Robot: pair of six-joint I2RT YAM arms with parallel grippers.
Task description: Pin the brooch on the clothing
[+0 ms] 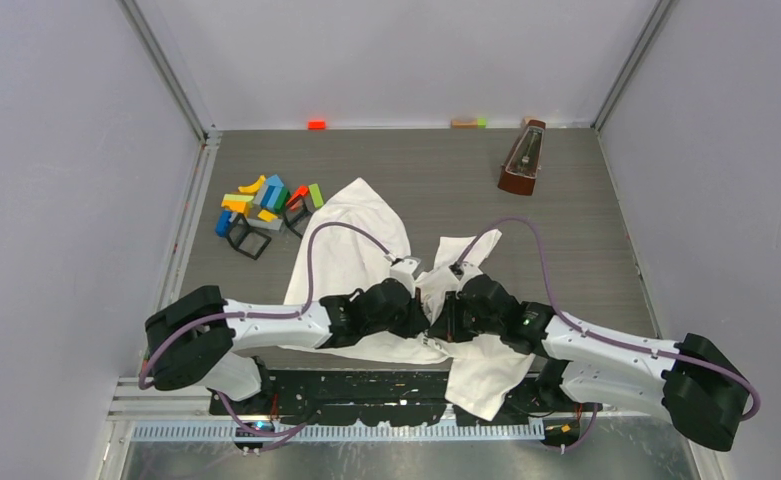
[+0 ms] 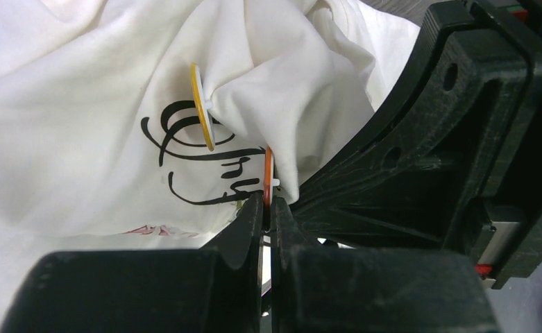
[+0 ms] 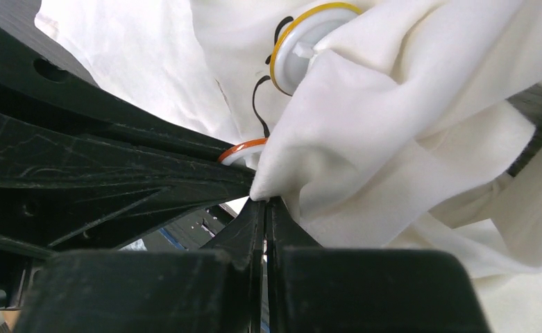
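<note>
As the left tool (image 2: 268, 205) clamps the orange-rimmed brooch (image 2: 268, 166) edge-up, the right tool (image 3: 264, 207) pinches a fold of the white T-shirt (image 2: 60, 139) spread mid-surface (image 1: 566, 230); the fold presses the disc's right face, tools nearly tip to tip

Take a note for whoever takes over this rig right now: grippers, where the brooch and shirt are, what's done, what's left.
Left gripper: shut on the edge of the orange brooch.
Right gripper: shut on a fold of the shirt, beside that brooch.
Shirt: crumpled between the arms; a yellow disc sits against bunched fabric.
Done: brooch and fabric gripped, held together.
Left: pin the orange brooch on; can't tell if it's fastened.
</note>
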